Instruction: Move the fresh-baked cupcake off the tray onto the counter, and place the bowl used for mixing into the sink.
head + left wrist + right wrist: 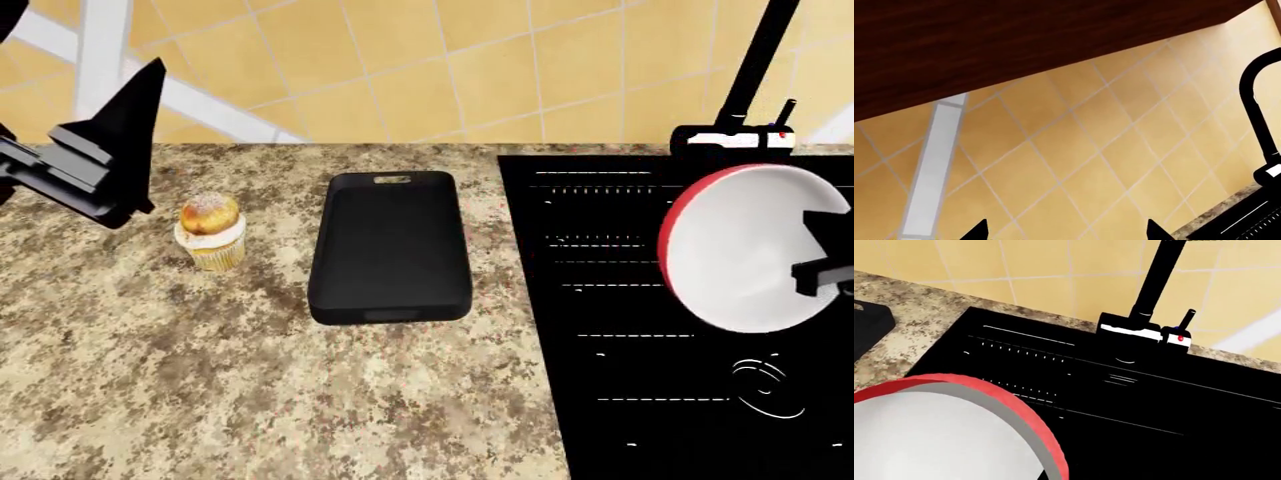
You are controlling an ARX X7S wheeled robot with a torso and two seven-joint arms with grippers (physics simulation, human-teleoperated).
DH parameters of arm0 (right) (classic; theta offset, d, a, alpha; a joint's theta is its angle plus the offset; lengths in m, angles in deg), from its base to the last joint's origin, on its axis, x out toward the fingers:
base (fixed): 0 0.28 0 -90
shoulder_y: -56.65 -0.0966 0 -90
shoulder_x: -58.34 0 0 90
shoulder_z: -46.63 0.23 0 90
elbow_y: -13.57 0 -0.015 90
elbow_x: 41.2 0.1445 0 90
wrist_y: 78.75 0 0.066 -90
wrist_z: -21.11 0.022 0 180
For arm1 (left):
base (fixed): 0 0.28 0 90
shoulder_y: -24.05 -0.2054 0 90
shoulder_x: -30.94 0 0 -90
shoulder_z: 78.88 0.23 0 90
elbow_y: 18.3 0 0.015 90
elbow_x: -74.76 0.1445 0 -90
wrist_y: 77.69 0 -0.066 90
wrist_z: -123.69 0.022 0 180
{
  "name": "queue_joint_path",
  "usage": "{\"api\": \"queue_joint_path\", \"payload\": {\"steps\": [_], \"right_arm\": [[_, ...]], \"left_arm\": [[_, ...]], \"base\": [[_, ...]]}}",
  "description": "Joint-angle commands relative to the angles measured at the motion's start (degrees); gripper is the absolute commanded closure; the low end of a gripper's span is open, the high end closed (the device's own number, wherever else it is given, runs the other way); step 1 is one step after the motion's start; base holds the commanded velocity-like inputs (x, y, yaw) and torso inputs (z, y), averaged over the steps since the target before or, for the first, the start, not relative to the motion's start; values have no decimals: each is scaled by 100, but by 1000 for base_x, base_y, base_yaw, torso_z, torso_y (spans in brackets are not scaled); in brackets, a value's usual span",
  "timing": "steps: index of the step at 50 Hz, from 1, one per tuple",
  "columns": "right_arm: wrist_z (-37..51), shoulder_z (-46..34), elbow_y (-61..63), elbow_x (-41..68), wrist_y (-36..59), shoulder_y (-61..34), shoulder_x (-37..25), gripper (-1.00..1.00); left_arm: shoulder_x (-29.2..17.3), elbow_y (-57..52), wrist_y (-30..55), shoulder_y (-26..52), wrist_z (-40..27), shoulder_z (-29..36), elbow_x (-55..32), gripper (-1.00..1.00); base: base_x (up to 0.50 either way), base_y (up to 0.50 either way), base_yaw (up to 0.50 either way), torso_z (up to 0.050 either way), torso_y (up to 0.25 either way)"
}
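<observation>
The cupcake (211, 232) stands upright on the speckled counter (200, 380), just left of the black tray (390, 245), which has nothing on it. My left gripper (100, 160) is open and empty, raised above the counter up and left of the cupcake; in the left wrist view its gripper (1066, 231) faces the tiled wall with its tips wide apart. My right gripper (819, 262) is shut on the rim of the bowl (741, 250) and holds it tilted above the black sink (627, 330). The bowl's red rim fills the near corner of the right wrist view (1027, 425).
A black faucet (747, 70) stands at the sink's back edge, also in the right wrist view (1147, 295). A tan tiled wall (441, 60) runs behind the counter. A dark wood cabinet (1021, 40) hangs above the wall.
</observation>
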State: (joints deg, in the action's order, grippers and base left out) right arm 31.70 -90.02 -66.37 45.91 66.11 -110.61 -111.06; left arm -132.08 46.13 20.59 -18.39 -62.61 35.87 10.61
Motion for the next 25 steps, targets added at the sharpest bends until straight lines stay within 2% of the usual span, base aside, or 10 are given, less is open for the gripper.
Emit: {"api": "queue_joint_path", "payload": {"steps": [1,13,25], "right_arm": [[214,0,-225,-217,-334,83,-210,100],[629,-49,-507,-527,-746,279,-176,100],[709,-129,-427,-767,-289,222,-192,100]], "left_arm": [[39,6,56,2,-25,23,100,-100],[34,-45,-116,-194,-98,-8,94,-100],[10,-75,-99,-199,-84,-35,76,-100]], "base": [[0,0,0,0,0],[0,0,0,0,1],[0,0,0,0,0]]}}
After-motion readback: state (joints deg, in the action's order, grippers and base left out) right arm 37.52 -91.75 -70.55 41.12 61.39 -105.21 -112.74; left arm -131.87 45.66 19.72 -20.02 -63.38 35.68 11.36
